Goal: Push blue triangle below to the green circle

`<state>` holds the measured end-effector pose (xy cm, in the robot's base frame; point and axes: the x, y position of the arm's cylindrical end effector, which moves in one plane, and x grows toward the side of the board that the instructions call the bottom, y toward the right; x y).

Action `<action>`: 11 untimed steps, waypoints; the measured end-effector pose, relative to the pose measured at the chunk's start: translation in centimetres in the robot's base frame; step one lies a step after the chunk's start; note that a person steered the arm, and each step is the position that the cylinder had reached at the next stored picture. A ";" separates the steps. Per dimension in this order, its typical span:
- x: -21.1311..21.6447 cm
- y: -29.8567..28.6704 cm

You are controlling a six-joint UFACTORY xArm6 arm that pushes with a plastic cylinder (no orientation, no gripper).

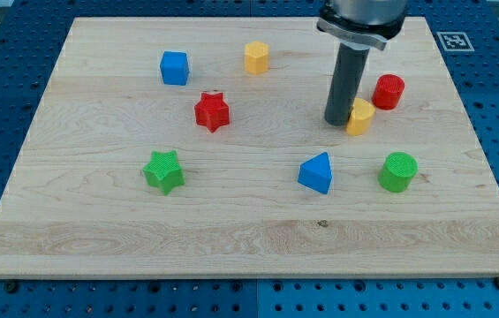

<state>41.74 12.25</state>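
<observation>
The blue triangle (316, 172) lies on the wooden board, right of centre. The green circle (397, 171) stands to its right at about the same height in the view, a short gap between them. My tip (336, 120) is above the blue triangle in the view, clear of it, and right beside a yellow block (360, 116) on that block's left side, touching or nearly touching it.
A red cylinder (389, 91) stands just up and right of the yellow block. A yellow hexagon (256, 57), a blue cube (175, 67), a red star (212, 111) and a green star (163, 170) lie on the left half. The board's right edge (487, 168) is near the green circle.
</observation>
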 end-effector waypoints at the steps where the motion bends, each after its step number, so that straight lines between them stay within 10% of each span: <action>1: 0.0 2.4; 7: 10.1 -8.7; 11: 9.9 0.6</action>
<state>51.60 12.89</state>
